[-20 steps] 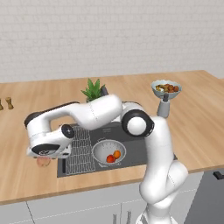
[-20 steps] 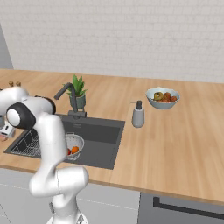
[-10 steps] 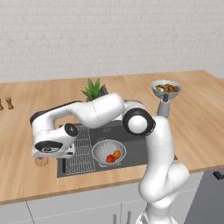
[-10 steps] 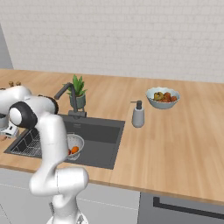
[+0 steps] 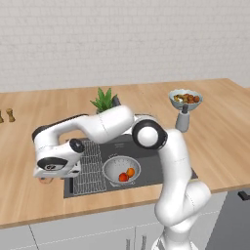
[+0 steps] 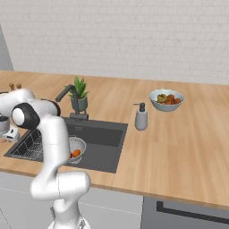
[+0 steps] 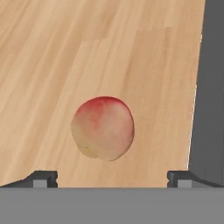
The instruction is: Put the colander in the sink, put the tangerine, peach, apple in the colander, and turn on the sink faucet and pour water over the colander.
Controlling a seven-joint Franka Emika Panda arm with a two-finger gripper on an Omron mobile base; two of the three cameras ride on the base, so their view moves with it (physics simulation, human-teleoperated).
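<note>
A: Peach [image 7: 103, 127]? Lies on the wooden counter [image 7: 52, 65], right ahead of the gripper [image 7: 112, 177], between the lines of the two fingertips [image 7: 43, 178], not touched.

B: Gripper state? Spread wide, nothing pinched. Hangs low over the counter, just outside the sink [image 5: 151, 163] edge.

A: Colander [image 5: 121, 169]? Sits in the basin, off to the side of the gripper, beyond the wire rack [image 5: 91, 166]. Holds the tangerine [image 5: 130, 172] and the apple [image 5: 123, 177], touching.

B: Faucet [image 6: 71, 102]? Stands behind the basin, beside the plant [image 6: 80, 91].

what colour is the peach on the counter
Pale pink-orange with a red blush on the peach, clearest in the hand view.
</note>
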